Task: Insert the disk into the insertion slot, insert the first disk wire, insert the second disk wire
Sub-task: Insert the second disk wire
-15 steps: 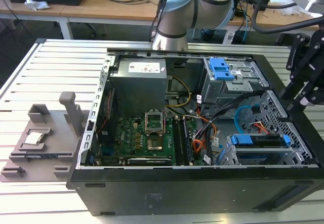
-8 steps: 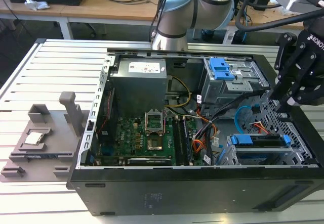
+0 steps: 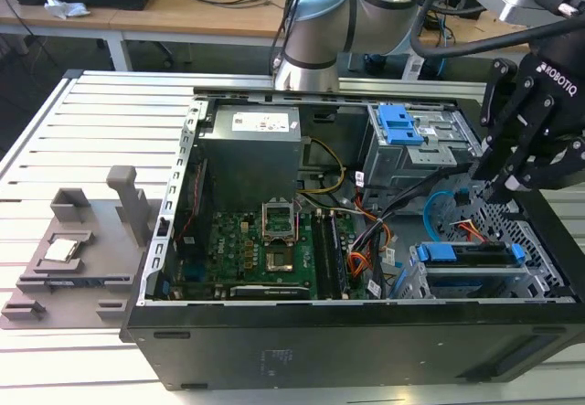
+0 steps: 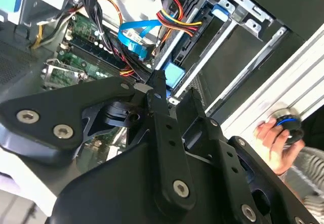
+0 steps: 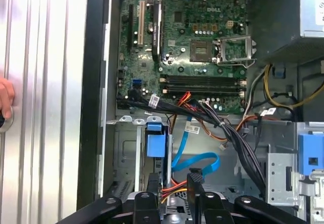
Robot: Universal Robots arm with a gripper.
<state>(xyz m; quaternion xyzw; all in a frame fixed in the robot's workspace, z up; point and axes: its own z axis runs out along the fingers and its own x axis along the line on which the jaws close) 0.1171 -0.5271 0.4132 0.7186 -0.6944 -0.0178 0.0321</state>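
The disk (image 3: 466, 253), in its blue caddy, lies inside the insertion slot (image 3: 430, 282), the silver cage at the case's front right corner. Its blue handle (image 5: 155, 140) also faces me in the first wrist view. My gripper (image 3: 480, 193) hangs just above that cage, open, with a gap between its black fingers (image 5: 152, 183). The first disk wire (image 5: 172, 186), a red-orange bundle, shows through that gap, beyond the tips. The second disk wire (image 5: 195, 161), light blue, loops beside it. Both wires (image 4: 172, 14) (image 4: 134, 34) lie loose near the cage.
A taller grey cage with a bare blue bracket (image 3: 399, 123) stands behind the slot. The motherboard (image 3: 265, 250) and the power supply (image 3: 251, 149) fill the case's left part. Black cable bundles (image 5: 238, 143) cross the middle. A person's hand (image 4: 276, 138) rests outside the case.
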